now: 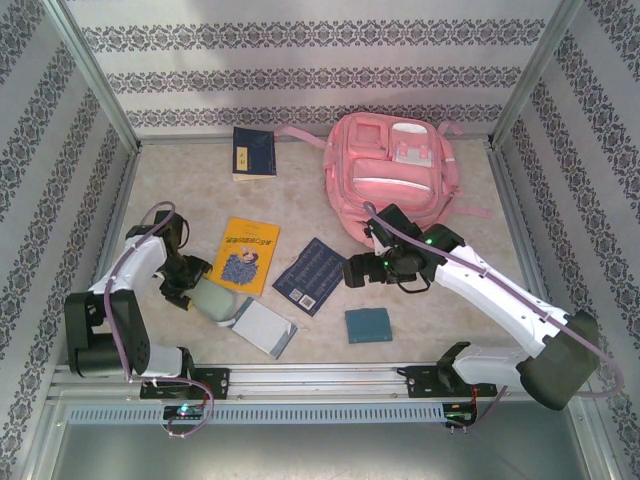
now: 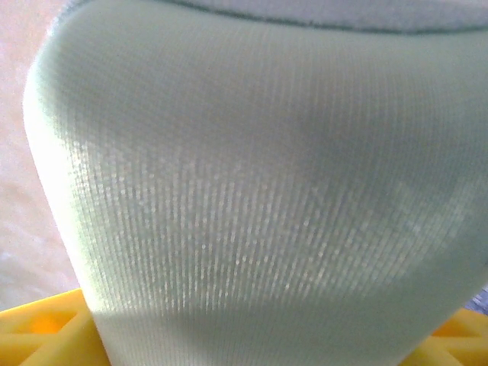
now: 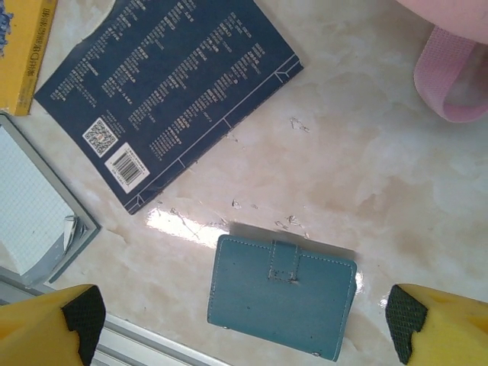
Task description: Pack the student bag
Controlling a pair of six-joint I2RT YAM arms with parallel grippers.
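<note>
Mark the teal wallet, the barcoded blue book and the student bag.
teal wallet (image 3: 248,301), right wrist view, cover left of clasp
barcoded blue book (image 3: 171,95), right wrist view, middle of back cover
student bag (image 1: 392,187), top external view, front pocket

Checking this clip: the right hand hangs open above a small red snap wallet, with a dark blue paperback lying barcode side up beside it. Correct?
One slip: the small snap wallet is teal-blue, not red, as the right wrist view shows. The right hand does hang open above it, with the dark blue paperback lying barcode side up beside it.
</note>
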